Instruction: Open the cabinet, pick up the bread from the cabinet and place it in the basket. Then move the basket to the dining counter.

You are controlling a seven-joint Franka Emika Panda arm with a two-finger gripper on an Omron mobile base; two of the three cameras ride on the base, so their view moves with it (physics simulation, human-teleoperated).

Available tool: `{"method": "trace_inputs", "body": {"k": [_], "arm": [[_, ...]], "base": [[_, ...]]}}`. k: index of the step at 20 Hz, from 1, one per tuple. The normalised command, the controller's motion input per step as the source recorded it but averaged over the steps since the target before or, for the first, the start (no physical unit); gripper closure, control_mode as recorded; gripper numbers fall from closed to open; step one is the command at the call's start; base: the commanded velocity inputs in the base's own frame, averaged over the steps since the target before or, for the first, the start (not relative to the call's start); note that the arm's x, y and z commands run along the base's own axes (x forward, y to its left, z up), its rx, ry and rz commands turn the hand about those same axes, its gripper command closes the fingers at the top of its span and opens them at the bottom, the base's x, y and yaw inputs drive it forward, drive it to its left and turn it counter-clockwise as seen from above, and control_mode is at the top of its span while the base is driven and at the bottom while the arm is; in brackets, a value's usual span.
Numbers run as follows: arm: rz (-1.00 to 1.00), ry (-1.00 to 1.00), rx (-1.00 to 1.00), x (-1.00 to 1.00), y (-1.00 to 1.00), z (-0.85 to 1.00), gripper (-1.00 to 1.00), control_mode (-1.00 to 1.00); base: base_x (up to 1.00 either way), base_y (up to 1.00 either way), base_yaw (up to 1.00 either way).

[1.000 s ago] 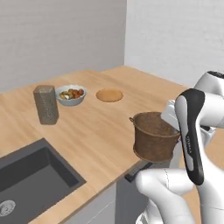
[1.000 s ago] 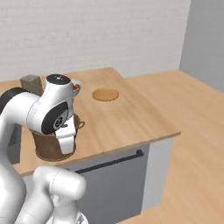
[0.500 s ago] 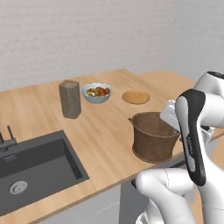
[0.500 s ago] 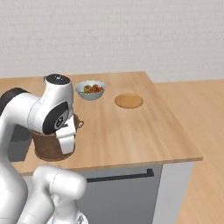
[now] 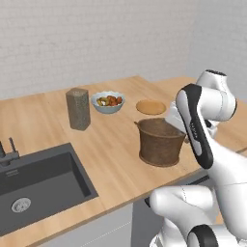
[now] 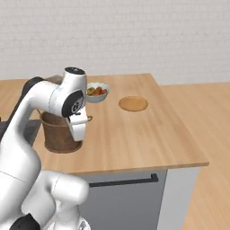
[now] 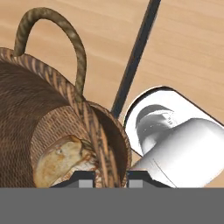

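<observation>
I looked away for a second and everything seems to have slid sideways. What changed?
The robot's base drove along the counter, so the whole view shifted; the basket moved along in the gripper, the other things did not move. The gripper stays shut on the basket rim, the bread inside. Bowl, grey block and round mat keep their places.

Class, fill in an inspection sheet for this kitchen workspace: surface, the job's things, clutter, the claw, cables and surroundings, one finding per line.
Surface: light wood dining counter with a dark inset sink at its left.
Job's things: dark brown woven round basket is held upright above the counter near its front edge; golden-brown bread roll lies inside it.
Clutter: pale blue fruit bowl, grey textured upright block, flat round tan disc, all behind the basket and apart from it.
Claw: the claw is shut on the basket's rim, one finger inside, one outside.
Cables: nothing seen.
Surroundings: pale grey brick wall behind the counter.
</observation>
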Motion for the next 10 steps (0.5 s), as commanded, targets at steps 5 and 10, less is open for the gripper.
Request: {"method": "trace_inputs", "body": {"k": [5, 10], "arm": [[0.05, -0.10, 0.00, 1.00, 0.51, -0.19, 1.00, -1.00], [0.06, -0.22, 0.00, 1.00, 0.38, -0.60, 1.00, -1.00]], "base": [[0.00, 0.00, 0.00], [0.00, 0.00, 0.00]]}}
